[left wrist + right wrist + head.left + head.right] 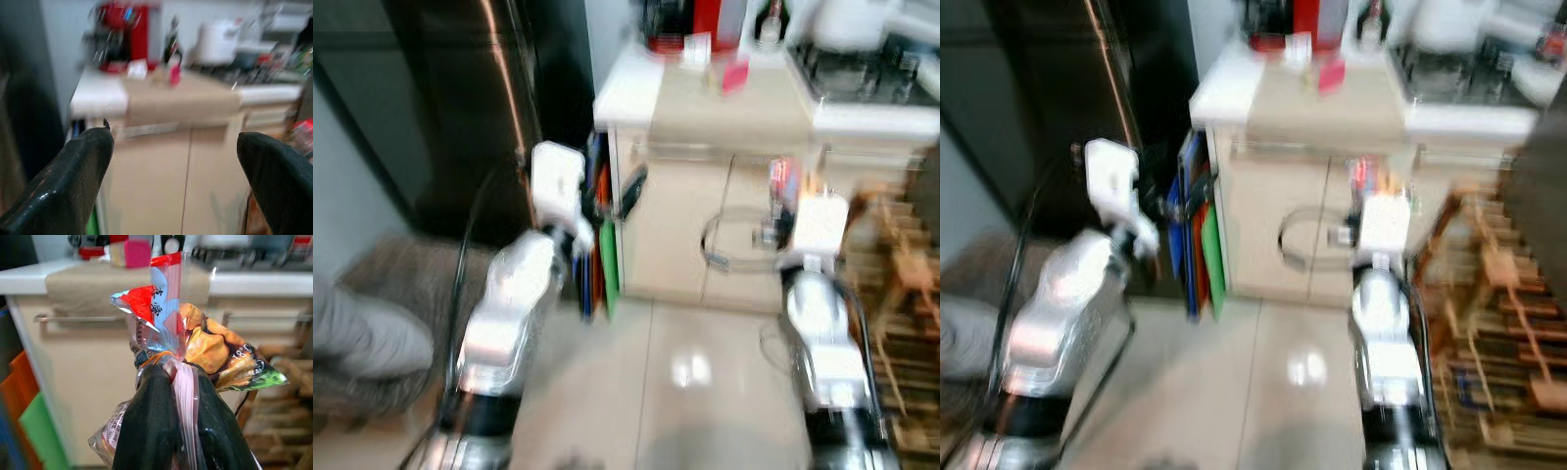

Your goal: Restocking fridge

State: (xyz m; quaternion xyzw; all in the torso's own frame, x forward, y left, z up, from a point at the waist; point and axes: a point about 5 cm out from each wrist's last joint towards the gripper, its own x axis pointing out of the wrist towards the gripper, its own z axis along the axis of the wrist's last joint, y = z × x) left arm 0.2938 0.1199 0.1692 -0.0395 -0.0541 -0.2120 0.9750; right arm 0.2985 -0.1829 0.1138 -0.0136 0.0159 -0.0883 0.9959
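My right gripper [178, 372] is shut on the gathered neck of a clear plastic food bag [161, 313] with red, blue and orange print. In the eye view the bag [781, 181] is held up in front of the cream cabinet. My left gripper [173, 139] is open with nothing between its fingers and points at the counter. The left arm [514, 294] reaches forward beside the dark fridge [460, 108], whose door looks shut. The eye views are blurred.
A cream counter cabinet [705, 235] stands ahead, with a red appliance [705, 20], bottles and a stove [871, 69] on top. Coloured boards [602, 245] lean between fridge and cabinet. A wooden rack [901, 294] is at right. A grey chair seat is at left.
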